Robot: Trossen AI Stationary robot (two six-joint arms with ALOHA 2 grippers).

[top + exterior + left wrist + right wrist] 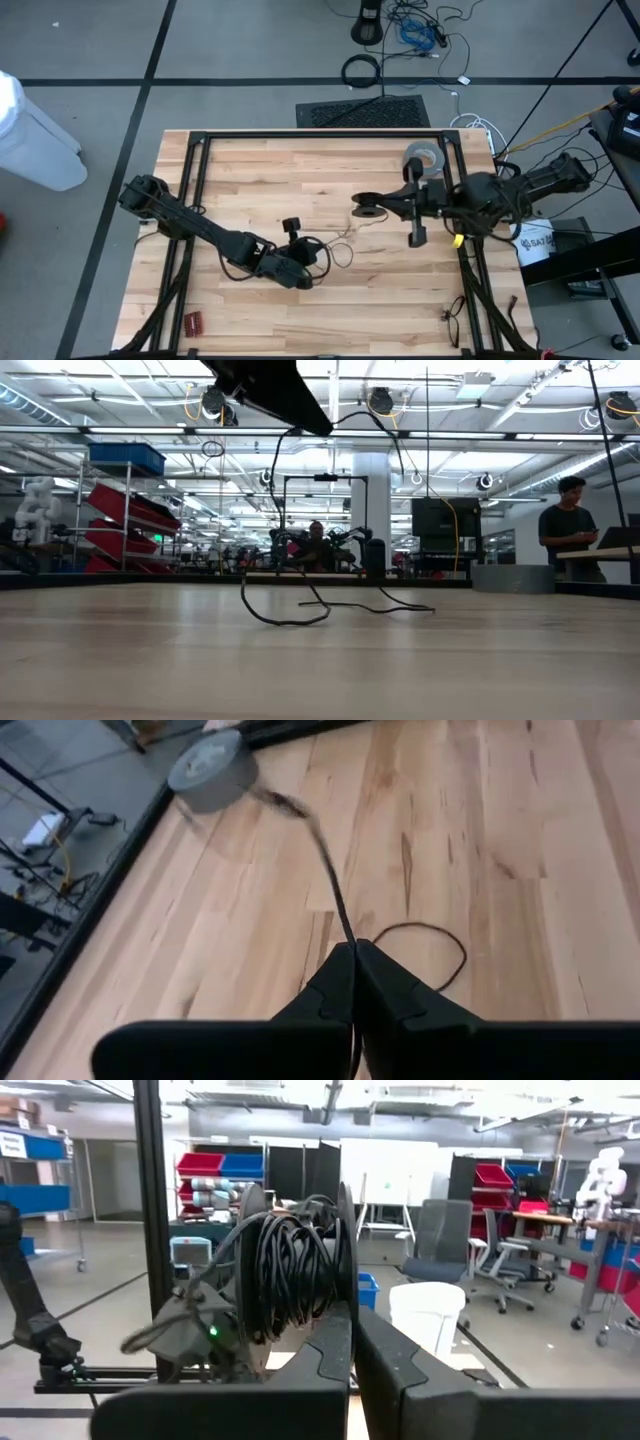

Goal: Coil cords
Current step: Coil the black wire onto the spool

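Cord (330, 880): pinched in left tool (355, 955), looping on bench (520, 840) ahead. Right tool (352, 1320): clamped on black spool (295, 1270).

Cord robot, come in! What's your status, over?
Left gripper shut on the thin black cord. Right gripper shut, holding the spool of wound cord. Grey tape roll sits clear.

Two dark, near-black jointed arms. Left arm (200, 228): slim matte links, rounded bulky base joint, thin black cable looped beside the forearm. Right arm (520, 188): chunkier, wrapped in loose black cable bundles, small yellow tag near the wrist. Left gripper (354, 982) and right gripper (352, 1348): two flat matte-black wedge-shaped fingers each, on a broad black crossbar, smooth plastic, no visible markings.
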